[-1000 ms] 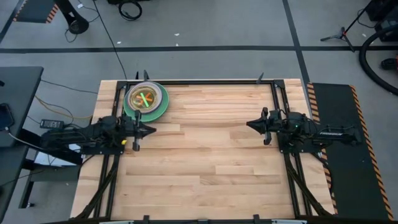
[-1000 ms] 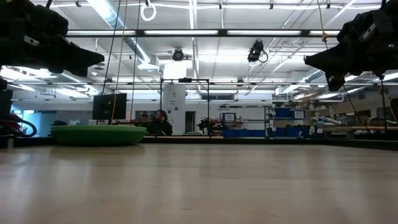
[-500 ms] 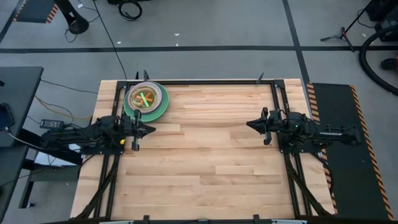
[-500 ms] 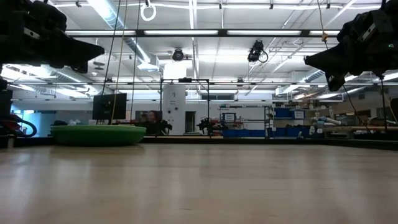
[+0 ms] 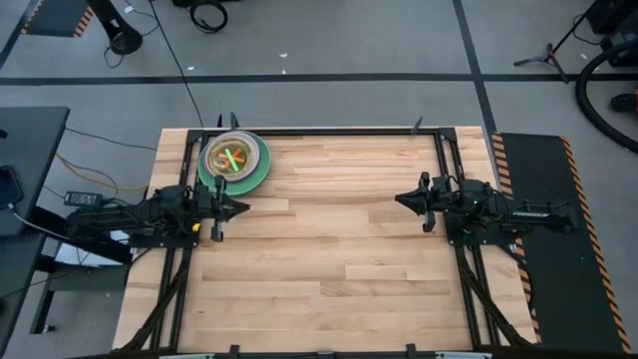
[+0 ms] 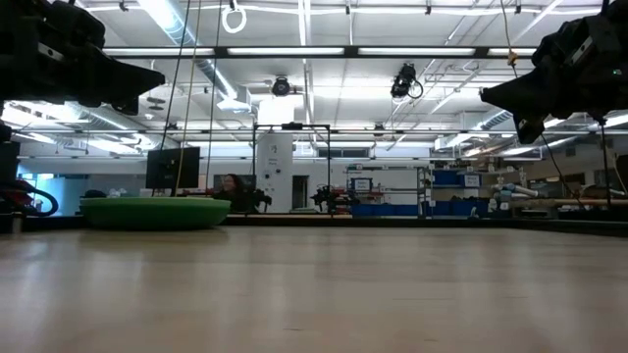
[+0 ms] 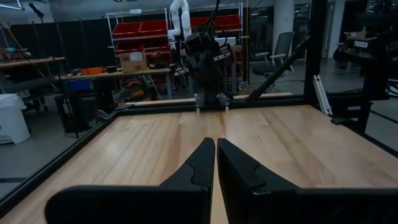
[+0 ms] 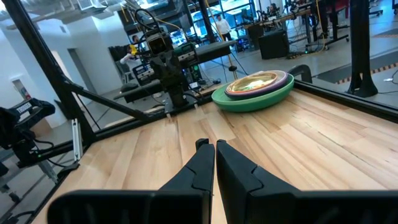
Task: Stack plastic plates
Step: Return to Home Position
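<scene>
- The wooden table [image 5: 339, 259] fills the middle of the high view, and the only task items on it sit at its upper left.
- The left gripper [image 5: 242, 209] hovers at the left edge of the table, just below the plates. Its own wrist view shows the two fingers pressed together with nothing between them.
- The right gripper [image 5: 401, 199] hovers at right of centre, well apart from the plates. Its fingers likewise meet and hold nothing.
- The stack of plastic plates [image 5: 235, 160] stands as one pile in the upper left corner of the table. It is probably light for its width and may slide on the smooth wood if nudged.
- The green plate [image 8: 249, 102] is the widest and lies at the bottom. Its raised, overhanging rim looks like the best place to pinch, and lifting there should carry the whole pile.
- The purple plate [image 8: 281, 81] shows as a thin rim above the green. It is probably stiff, though slick against its neighbours.
- The small translucent plates [image 5: 230, 158] nest on top, lime and orange showing. They look thin and light and are likely to shift if the pile tilts.
</scene>
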